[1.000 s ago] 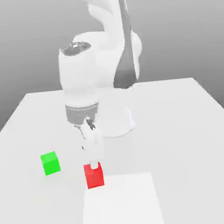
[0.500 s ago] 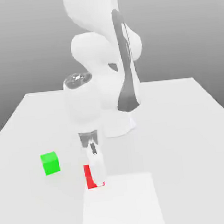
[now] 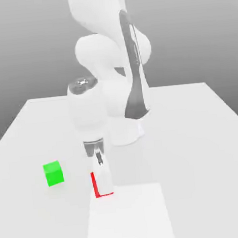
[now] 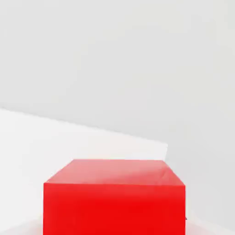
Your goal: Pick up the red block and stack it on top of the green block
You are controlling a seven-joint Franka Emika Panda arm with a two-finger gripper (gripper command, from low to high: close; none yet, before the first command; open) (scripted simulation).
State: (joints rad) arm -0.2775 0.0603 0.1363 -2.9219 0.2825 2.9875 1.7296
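Observation:
The red block (image 3: pixel 94 185) rests on the white table, just in front of the arm's base. My gripper (image 3: pixel 103 188) has come straight down over it, and the near finger (image 3: pixel 104 179) hides most of the cube, leaving a red strip along its side and bottom edge. The jaws are shut on the red block. In the hand view the red block (image 4: pixel 114 202) looms very close, its top face and front face both showing. The green block (image 3: pixel 53 173) sits on the table toward the exterior view's left of the gripper, apart from it and untouched.
The arm's white base (image 3: pixel 125 130) stands right behind the gripper. A brighter white square patch (image 3: pixel 130 217) lies on the table at the front, touching the red block's corner. Open tabletop (image 3: pixel 195 144) stretches toward the exterior view's right.
The hand dropped from above the red block until its fingers came down around the cube, then the jaws closed on it. The green block stayed put.

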